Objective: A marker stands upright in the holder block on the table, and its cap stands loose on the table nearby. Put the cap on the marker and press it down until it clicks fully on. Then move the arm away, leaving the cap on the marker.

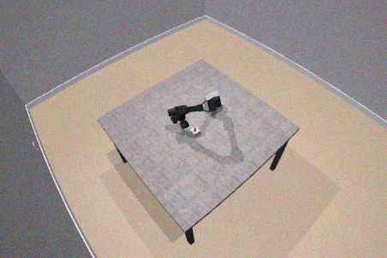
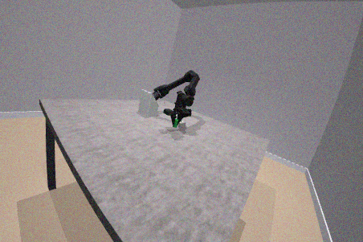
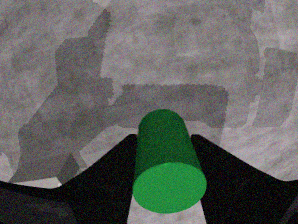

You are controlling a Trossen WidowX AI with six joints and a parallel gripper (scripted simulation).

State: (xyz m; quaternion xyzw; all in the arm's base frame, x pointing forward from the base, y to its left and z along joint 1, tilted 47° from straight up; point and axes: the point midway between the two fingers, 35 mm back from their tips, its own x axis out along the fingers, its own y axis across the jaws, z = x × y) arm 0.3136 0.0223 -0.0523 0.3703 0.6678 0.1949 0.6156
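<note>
The green cap [image 3: 166, 163] [image 2: 176, 122] is held just off the grey table [image 1: 180, 181] [image 2: 140, 178] [image 3: 166, 30]. In the wrist view my two black fingers press on its left and right sides. My gripper [image 3: 164, 141] [image 1: 184, 124] [image 2: 176, 121] is shut on the cap, low at the table top. The holder block [image 1: 195, 131] is a small light block just right of the gripper in the top view, with the marker as a thin dark stub on top. In the exterior view the block is hidden behind the gripper.
The arm's light grey base [image 1: 212, 100] [image 2: 148, 103] stands near the table's far side. The arm [image 2: 189, 83] arches over from it. The table's edges lie well away from the gripper.
</note>
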